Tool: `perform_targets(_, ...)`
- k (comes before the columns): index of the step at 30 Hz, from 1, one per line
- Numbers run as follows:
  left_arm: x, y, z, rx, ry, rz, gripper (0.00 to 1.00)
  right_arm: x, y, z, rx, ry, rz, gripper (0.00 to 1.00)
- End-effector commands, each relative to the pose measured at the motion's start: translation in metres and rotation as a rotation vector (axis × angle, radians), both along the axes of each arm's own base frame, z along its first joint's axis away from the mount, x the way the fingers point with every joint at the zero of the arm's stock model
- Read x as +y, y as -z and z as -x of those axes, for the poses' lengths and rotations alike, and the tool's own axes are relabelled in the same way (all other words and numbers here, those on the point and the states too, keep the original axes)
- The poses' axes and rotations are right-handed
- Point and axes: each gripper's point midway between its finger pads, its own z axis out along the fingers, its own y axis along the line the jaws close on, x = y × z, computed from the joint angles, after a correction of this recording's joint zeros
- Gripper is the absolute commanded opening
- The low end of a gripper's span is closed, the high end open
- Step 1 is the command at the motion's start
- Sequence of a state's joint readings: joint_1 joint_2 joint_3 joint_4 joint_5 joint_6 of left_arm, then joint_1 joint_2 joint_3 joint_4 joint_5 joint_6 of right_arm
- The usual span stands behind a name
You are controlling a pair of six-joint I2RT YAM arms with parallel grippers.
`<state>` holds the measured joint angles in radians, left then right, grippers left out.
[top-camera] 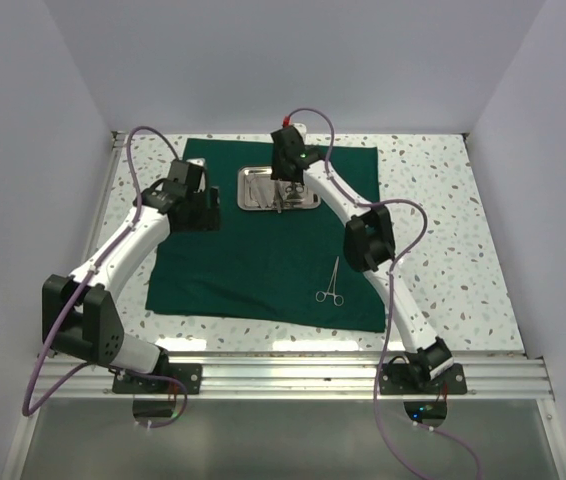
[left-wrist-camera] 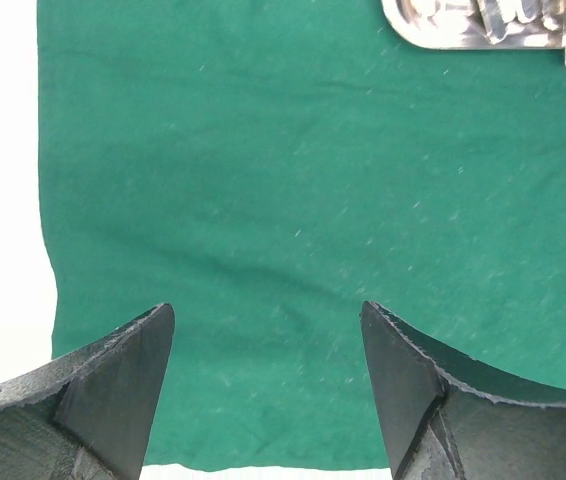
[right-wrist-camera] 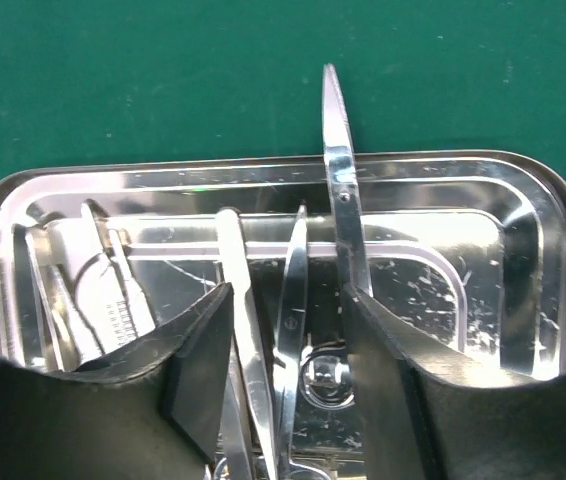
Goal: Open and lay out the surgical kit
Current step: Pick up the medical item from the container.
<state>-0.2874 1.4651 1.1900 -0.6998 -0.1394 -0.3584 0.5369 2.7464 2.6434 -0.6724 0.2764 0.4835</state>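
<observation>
Right wrist: scissors [right-wrist-camera: 342, 180] lie between the parted fingers [right-wrist-camera: 198, 370].

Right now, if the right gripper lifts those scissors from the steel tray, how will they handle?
Scissors look thin, polished steel: probably stiff, but slippery in the right gripper. Their pivot may let the blades swing. They lie among neighbouring instruments in the tray, so might snag.

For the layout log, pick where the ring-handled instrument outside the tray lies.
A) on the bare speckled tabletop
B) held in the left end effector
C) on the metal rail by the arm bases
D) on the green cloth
D: the ring-handled instrument lies flat on the green cloth, on the near side of the steel tray and apart from it.
</observation>
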Motion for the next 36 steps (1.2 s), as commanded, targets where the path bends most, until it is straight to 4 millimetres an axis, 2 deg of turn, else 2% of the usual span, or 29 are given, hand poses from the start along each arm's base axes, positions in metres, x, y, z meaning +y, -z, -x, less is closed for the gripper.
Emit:
perform_targets(1, 0.012, -0.006, 0.007, -0.027, -0.042, -0.014, 0.8, -0.02, 0.021, 0.008, 0.047, 0.03, 0.104, 0.5)
perform_targets(3, 0.014, -0.006, 0.008, -0.028, -0.045, -0.023, 0.8, -0.029, 0.021, 0.011, 0.056, 0.049, 0.148, 0.5)
perform_targets(4, 0.016, -0.004, 0.008, -0.027, -0.049, -0.025, 0.8, -0.033, 0.012, 0.01, 0.046, 0.054, 0.154, 0.5)
perform_targets(7, 0.016, -0.003, 0.006, -0.032, -0.046, -0.023, 0.8, -0.042, 0.006, 0.014, 0.051, 0.067, 0.169, 0.49)
perform_targets(8, 0.016, -0.002, 0.005, -0.031, -0.044, -0.02, 0.8, -0.044, -0.015, 0.012, 0.017, 0.075, 0.153, 0.49)
perform_targets(11, 0.013, -0.001, 0.001, -0.029, -0.035, -0.016, 0.8, -0.049, -0.017, 0.006, -0.008, 0.09, 0.142, 0.49)
perform_targets(14, 0.012, -0.001, -0.003, -0.03, -0.026, -0.013, 0.8, -0.054, -0.009, 0.003, 0.022, 0.1, 0.15, 0.48)
perform_targets(16, 0.011, -0.001, -0.005, -0.031, -0.02, -0.015, 0.8, -0.05, -0.008, 0.003, 0.026, 0.097, 0.138, 0.48)
perform_targets(17, 0.011, -0.002, -0.006, -0.033, -0.02, -0.017, 0.8, -0.052, 0.001, 0.007, 0.047, 0.098, 0.144, 0.47)
perform_targets(18, 0.012, -0.002, -0.006, -0.031, -0.02, -0.021, 0.8, -0.048, -0.004, 0.003, 0.021, 0.101, 0.115, 0.46)
perform_targets(19, 0.012, -0.003, -0.007, -0.033, -0.023, -0.022, 0.8, -0.046, -0.024, 0.0, -0.018, 0.101, 0.087, 0.46)
perform_targets(20, 0.014, -0.003, -0.007, -0.033, -0.025, -0.025, 0.8, -0.048, -0.02, 0.004, -0.017, 0.099, 0.095, 0.45)
perform_targets(22, 0.015, -0.001, -0.005, -0.028, -0.028, -0.027, 0.8, -0.046, -0.049, -0.009, -0.103, 0.113, 0.066, 0.44)
perform_targets(24, 0.015, 0.0, -0.005, -0.025, -0.031, -0.027, 0.8, -0.045, -0.059, -0.015, -0.13, 0.117, 0.064, 0.44)
perform_targets(26, 0.017, 0.001, -0.006, -0.023, -0.037, -0.032, 0.8, -0.044, -0.061, -0.023, -0.148, 0.115, 0.067, 0.45)
perform_targets(32, 0.019, 0.001, -0.013, -0.018, -0.05, -0.037, 0.8, -0.057, -0.032, -0.02, -0.095, 0.136, 0.123, 0.45)
perform_targets(36, 0.019, 0.002, -0.019, -0.013, -0.053, -0.038, 0.8, -0.073, -0.018, -0.017, -0.068, 0.147, 0.2, 0.44)
